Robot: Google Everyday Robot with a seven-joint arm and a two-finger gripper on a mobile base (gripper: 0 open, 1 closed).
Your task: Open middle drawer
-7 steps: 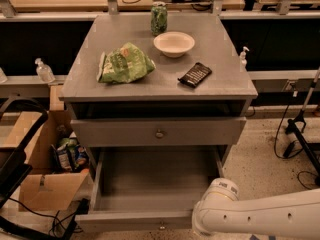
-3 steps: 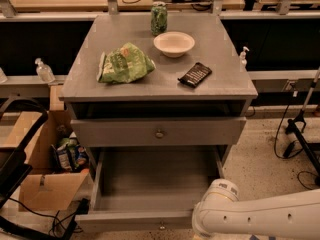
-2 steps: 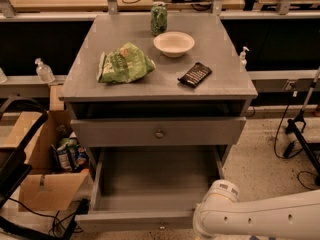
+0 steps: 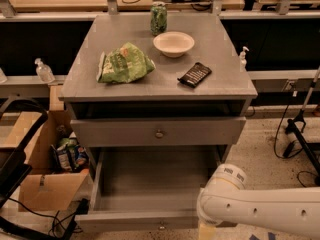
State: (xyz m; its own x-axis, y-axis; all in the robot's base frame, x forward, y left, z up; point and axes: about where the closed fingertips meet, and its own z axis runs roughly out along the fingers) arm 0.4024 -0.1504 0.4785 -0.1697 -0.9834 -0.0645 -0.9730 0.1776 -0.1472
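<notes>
The grey cabinet (image 4: 125, 86) shows the middle drawer (image 4: 115, 132) as a flat grey front with a small round metal knob (image 4: 159, 133) at its centre. Its front sits close against the cabinet frame. Above it is a dark recessed slot under the top. Below it the bottom drawer (image 4: 150, 204) is pulled far out and is empty. My white arm (image 4: 260, 206) reaches in from the right, its wrist over the bottom drawer's right front corner. The gripper itself is partly in view, at the lower edge of the picture.
On the cabinet top lie a green chip bag (image 4: 124, 64), a white bowl (image 4: 173, 43), a green can (image 4: 158, 18) and a dark snack bar (image 4: 194, 74). A cardboard box (image 4: 42, 179) with packets stands left on the floor. Cables and a stand (image 4: 300, 129) are at the right.
</notes>
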